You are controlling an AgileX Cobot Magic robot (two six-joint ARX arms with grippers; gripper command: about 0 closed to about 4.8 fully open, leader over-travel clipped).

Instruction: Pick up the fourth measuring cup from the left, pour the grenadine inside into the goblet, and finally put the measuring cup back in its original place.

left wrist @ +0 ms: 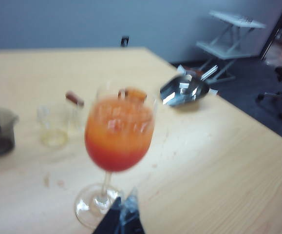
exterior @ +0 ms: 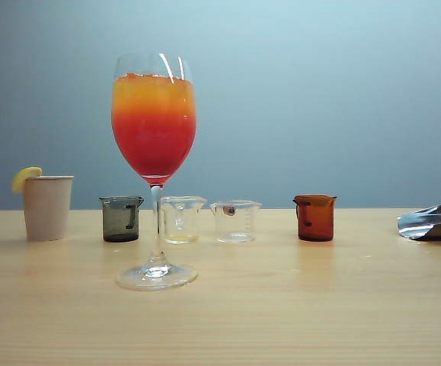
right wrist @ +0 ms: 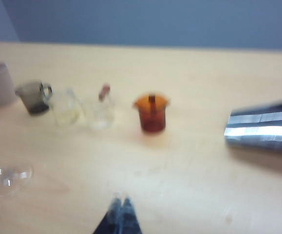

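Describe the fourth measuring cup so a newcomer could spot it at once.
Find the tall goblet of red-orange drink. Behind it a row of small cups runs along the table; the fourth measuring cup ends that row on the right, standing apart. It alone is amber-orange; its neighbours are smoky grey or clear.

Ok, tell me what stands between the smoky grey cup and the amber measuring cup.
In the exterior view, two clear cups stand in the row between the grey cup and the amber measuring cup; the goblet's stem rises in front.

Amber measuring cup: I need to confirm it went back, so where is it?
Exterior view: the amber measuring cup stands upright, rightmost in the row, right of a clear cup.
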